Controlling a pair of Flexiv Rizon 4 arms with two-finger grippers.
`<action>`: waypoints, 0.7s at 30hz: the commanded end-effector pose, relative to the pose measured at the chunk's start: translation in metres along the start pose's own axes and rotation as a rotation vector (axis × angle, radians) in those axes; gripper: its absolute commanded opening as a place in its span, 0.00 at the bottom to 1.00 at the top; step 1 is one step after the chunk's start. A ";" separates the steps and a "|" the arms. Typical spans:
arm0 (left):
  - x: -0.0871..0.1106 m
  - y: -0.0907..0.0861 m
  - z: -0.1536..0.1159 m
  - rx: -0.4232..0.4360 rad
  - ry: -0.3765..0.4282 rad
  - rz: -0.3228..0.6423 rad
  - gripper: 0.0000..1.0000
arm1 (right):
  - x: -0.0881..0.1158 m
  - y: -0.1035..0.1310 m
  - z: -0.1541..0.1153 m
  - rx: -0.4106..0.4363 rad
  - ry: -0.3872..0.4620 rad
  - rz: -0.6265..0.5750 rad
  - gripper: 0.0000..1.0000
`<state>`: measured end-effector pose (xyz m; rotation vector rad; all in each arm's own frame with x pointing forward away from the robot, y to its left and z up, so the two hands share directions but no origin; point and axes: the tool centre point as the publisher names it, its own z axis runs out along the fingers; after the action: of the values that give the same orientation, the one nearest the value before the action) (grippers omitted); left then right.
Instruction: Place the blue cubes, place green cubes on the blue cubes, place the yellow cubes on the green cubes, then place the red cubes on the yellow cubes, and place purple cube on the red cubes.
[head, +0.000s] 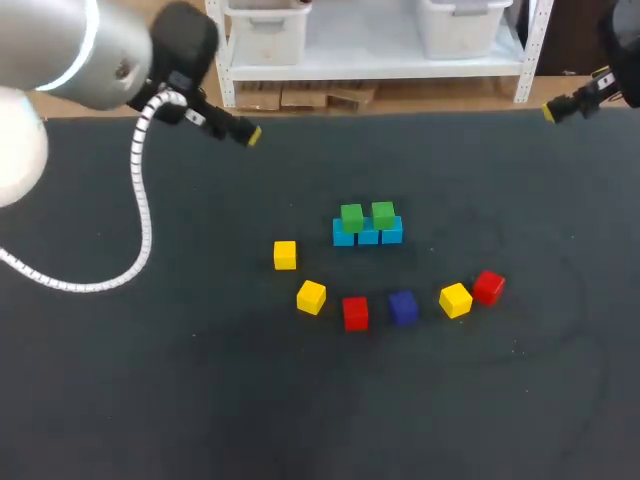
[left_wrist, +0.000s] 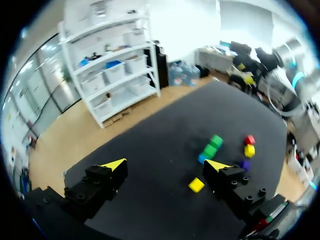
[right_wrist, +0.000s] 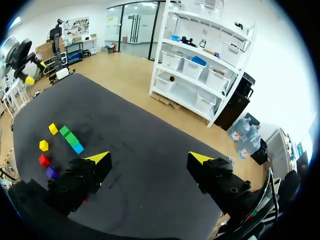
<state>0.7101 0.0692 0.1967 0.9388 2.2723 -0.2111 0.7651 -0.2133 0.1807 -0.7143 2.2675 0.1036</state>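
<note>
Blue cubes in a row mid frame, two green cubes on top, yellow cubes, red cubes and purple cube loose just below, left gripper upper left, right gripper upper right, both spread wide, holding nothing

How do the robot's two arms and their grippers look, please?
The left arm is a rounded silver-grey shell with a pale blue ring, then a black wrist; a white spiral-wrapped cable loops from it. Of the right arm only a black part shows. Left gripper and right gripper are blocky and black with triangular yellow tips.
</note>
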 end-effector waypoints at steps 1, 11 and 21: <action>0.004 -0.022 0.005 0.062 0.107 0.082 1.00 | 0.002 0.003 0.000 0.021 -0.005 0.001 1.00; 0.057 -0.087 0.070 0.104 0.277 -0.032 1.00 | 0.002 0.003 0.000 0.021 -0.005 0.001 1.00; 0.090 -0.113 0.113 0.031 0.444 -0.326 1.00 | 0.002 0.003 0.000 0.021 -0.005 0.001 1.00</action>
<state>0.6380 0.0087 0.0543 0.7502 2.7572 -0.2331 0.7651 -0.2130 0.1807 -0.7111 2.2676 0.0962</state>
